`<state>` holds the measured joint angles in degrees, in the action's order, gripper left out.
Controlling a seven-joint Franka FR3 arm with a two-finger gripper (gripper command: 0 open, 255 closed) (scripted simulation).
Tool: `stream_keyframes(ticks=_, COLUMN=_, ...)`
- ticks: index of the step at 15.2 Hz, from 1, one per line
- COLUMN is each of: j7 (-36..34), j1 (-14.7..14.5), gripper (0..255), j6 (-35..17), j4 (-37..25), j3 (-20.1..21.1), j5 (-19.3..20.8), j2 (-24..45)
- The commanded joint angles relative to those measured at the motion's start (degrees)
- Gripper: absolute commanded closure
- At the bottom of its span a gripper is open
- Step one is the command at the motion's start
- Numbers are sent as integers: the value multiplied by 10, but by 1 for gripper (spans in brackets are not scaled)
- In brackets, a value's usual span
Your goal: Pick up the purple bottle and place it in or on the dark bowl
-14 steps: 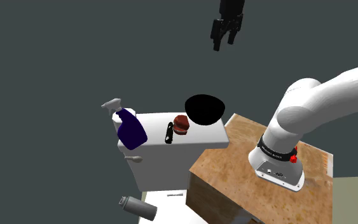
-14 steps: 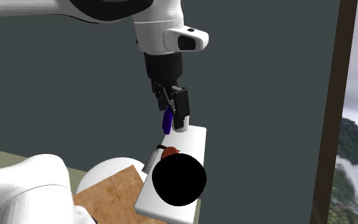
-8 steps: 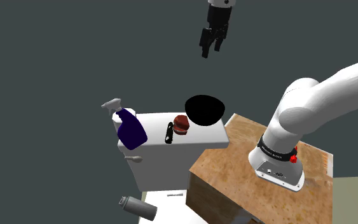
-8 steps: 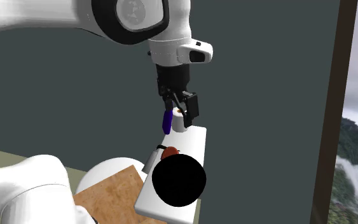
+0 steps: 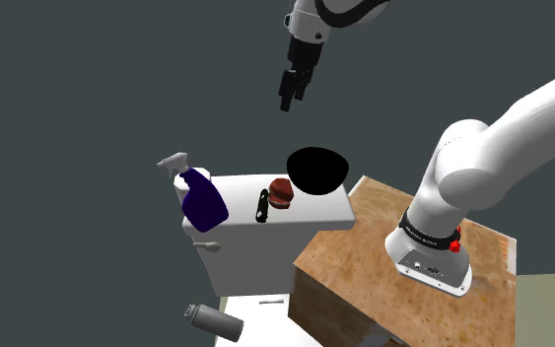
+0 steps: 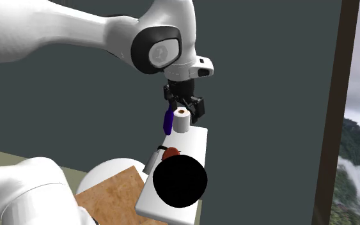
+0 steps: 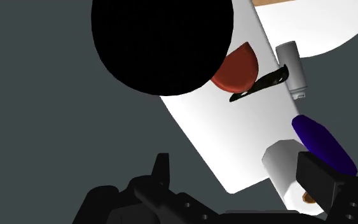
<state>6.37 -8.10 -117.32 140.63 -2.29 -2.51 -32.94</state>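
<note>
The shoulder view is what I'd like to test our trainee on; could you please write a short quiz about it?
1. True or false: the gripper is holding the purple spray bottle.
2. Which thing sits closest to the black bowl? A) the red-brown round object B) the purple spray bottle C) the gripper
3. Fill in: the spray bottle stands at the shoulder view's ____ end of the white top.

Key: 1 false, it hangs open, high above; 2 A; 3 left.

bottle (image 5: 204, 200) on tank lid (image 5: 241, 203), bowl (image 5: 316, 169) opposite end
</note>
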Motion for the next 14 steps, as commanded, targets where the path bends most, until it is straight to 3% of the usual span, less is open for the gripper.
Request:
stream_keyframes(ticks=1, j7=25, j1=-19, gripper=0, j6=-42, j4=0, j3=-2, j5=-15, j2=28)
stream_keyframes(ticks=14, j7=237, j1=-146, gripper=0, j6=-249, j4=-51, j3=-8, j5=-159, j2=220)
